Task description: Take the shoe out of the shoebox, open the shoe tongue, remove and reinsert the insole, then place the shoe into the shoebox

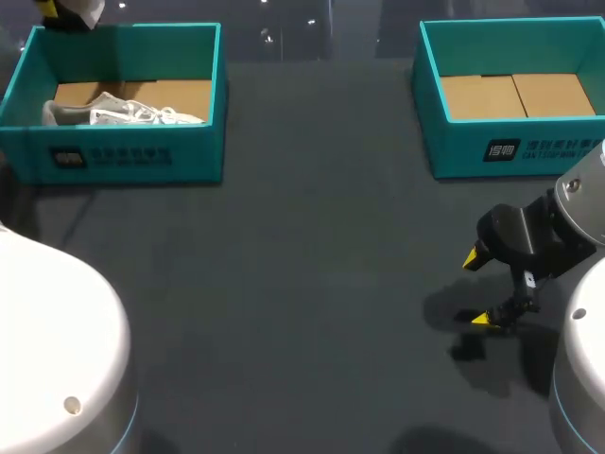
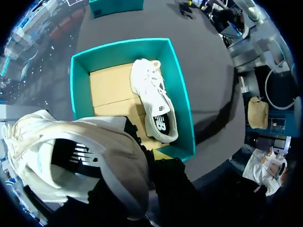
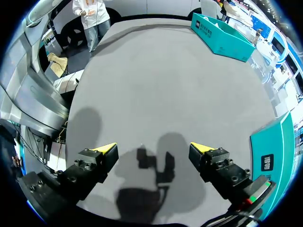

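A white shoe [image 1: 123,113] lies on its side inside the teal shoebox [image 1: 123,156] at the back left; the left wrist view shows this shoe [image 2: 154,104] against the box's right wall [image 2: 182,94]. My left gripper [image 1: 59,9] hangs above that box's back left corner. It is shut on a second white shoe [image 2: 71,146], which is held close to the wrist camera and partly hides the fingers. My right gripper [image 1: 476,288] hovers low over the table at the right. It is wide open, and in its own view the gripper [image 3: 154,149] has nothing between its fingers.
A second teal shoebox [image 1: 515,156] with a bare cardboard floor stands at the back right; its wall [image 3: 272,151] is just beside my right gripper. The dark table surface [image 1: 312,284] stretches between the two boxes.
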`<control>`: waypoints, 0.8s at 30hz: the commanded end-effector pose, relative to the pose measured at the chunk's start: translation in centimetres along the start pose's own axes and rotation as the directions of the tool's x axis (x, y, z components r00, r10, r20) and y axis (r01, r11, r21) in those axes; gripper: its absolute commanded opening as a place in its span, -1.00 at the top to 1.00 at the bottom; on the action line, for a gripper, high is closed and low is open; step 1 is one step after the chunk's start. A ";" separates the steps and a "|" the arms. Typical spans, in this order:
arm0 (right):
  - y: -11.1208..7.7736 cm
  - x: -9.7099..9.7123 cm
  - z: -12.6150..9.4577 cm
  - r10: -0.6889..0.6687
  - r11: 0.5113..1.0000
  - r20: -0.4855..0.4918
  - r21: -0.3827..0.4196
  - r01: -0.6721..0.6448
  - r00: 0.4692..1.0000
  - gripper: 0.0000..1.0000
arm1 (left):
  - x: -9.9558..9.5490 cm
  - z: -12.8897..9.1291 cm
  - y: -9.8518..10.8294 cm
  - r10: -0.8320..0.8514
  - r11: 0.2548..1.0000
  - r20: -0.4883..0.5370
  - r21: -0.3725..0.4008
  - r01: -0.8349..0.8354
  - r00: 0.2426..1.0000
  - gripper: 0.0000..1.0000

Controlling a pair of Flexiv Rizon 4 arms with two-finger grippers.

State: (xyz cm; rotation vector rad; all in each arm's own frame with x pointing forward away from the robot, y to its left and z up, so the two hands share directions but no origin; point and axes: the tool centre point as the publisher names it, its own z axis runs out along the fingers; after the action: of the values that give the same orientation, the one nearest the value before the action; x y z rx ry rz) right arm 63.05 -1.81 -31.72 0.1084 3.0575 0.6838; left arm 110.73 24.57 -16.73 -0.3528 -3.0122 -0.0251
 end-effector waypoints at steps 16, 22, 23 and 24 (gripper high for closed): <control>0.0 0.2 0.0 0.000 1.000 0.004 0.002 0.000 1.000 -1.00 | 0.8 0.2 1.5 0.407 0.913 0.087 -0.076 -0.401 0.909 1.00; 0.0 0.2 0.0 0.000 1.000 0.004 0.002 0.000 1.000 -1.00 | -0.3 0.6 3.4 0.537 0.825 0.175 -0.312 -0.471 0.825 1.00; 0.0 0.2 0.0 0.000 1.000 0.004 0.002 0.000 1.000 -1.00 | -0.3 0.6 3.4 0.537 0.825 0.175 -0.312 -0.471 0.825 1.00; 0.0 0.2 0.0 0.000 1.000 0.004 0.002 0.000 1.000 -1.00 | -0.3 0.6 3.4 0.537 0.825 0.175 -0.312 -0.471 0.825 1.00</control>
State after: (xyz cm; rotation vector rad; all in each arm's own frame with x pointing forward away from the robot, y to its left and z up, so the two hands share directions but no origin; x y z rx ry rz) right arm 63.05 -1.80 -31.72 0.1082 3.0575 0.6839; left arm 112.52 28.13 -16.93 -1.1669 -2.9643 -0.1530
